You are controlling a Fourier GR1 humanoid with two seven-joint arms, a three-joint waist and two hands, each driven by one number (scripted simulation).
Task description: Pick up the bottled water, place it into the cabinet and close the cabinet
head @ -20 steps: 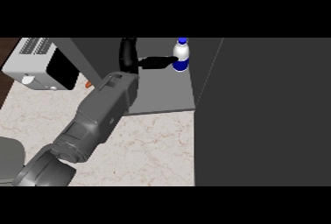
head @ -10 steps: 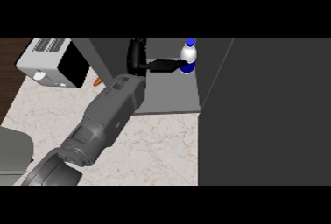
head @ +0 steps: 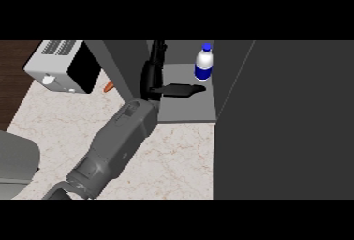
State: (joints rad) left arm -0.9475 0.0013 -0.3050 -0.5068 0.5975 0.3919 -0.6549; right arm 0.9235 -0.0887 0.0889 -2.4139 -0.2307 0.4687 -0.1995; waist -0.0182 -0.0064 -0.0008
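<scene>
Black right hand (head: 176, 89) is now hanging open inside the dark grey cabinet (head: 187, 110), fingers straight, no longer gripping. White plastic water bottle (head: 203, 65) w/ blue cap is standing upright deeper inside; placing prob. done, closing is coming next.

A second ago my left hand (head: 151, 80) was curled round the bottled water (head: 203, 66). Now it has let go, its fingers straightened and drawn back, the thumb lying just short of the bottle. The bottle stands free and upright on the cabinet shelf (head: 187, 108). The toaster (head: 61, 65) has slid further into view.
</scene>
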